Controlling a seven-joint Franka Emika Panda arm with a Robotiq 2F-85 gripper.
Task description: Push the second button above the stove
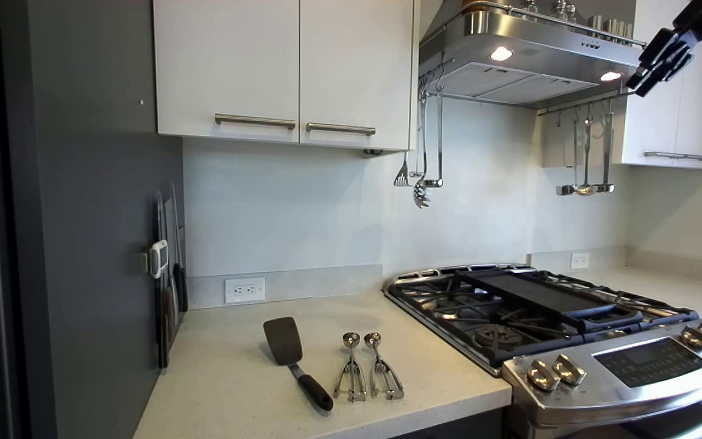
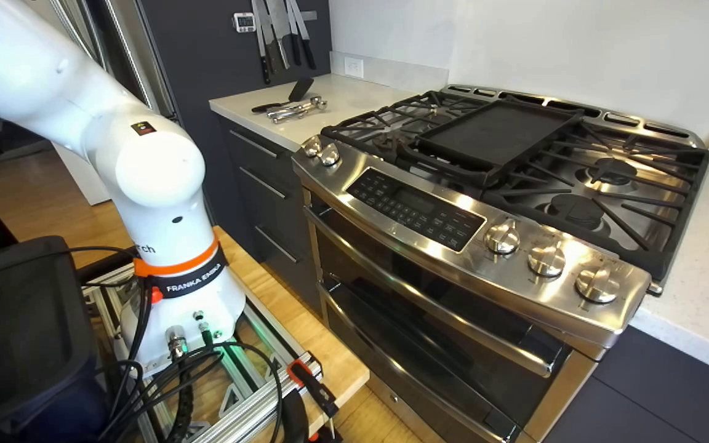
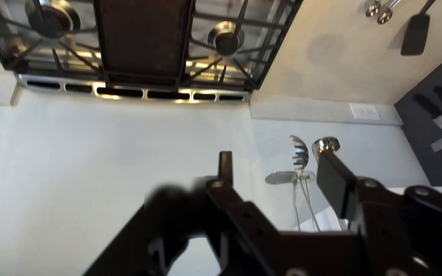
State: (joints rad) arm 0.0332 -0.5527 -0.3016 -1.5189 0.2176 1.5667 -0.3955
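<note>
The stove [image 2: 465, 261] is set into the pale worktop [image 1: 223, 366], which runs along either side of it, and it shows in both exterior views. A flat black griddle [image 2: 496, 132] covers the middle of its top, and its sloping steel front carries a dark panel of keys [image 2: 416, 209] between two round knobs [image 2: 330, 154] at one end and three at the other. Above it, in an exterior view, hangs a steel hood [image 1: 540, 33] with two lit lamps [image 1: 501, 54] underneath; the buttons [image 1: 590, 44] sit in a short row on the hood's front, too small to make out one by one. In the wrist view the end effector [image 3: 277, 163] has its two fingers [image 3: 225, 165] spread well apart, with nothing held between them; past the gap hang a toothed spoon [image 3: 301, 155] and other steel utensils [image 3: 282, 177] against the white wall [image 3: 90, 161]. In an exterior view it appears about level with the hood, tilted with its tips downward, overlapping one end of the hood; whether the two touch, I cannot tell. On the worktop beside the stove lies a black spatula [image 1: 286, 343], near a pair of steel scoops [image 1: 351, 349] set side by side. Knives [image 2: 280, 24] and a small white gadget [image 2: 244, 23] with a screen hang on the dark upright panel [image 2: 194, 49] at the worktop's end. The white arm [image 2: 157, 160] stands on a metal frame [image 2: 299, 323] near the stove.
</note>
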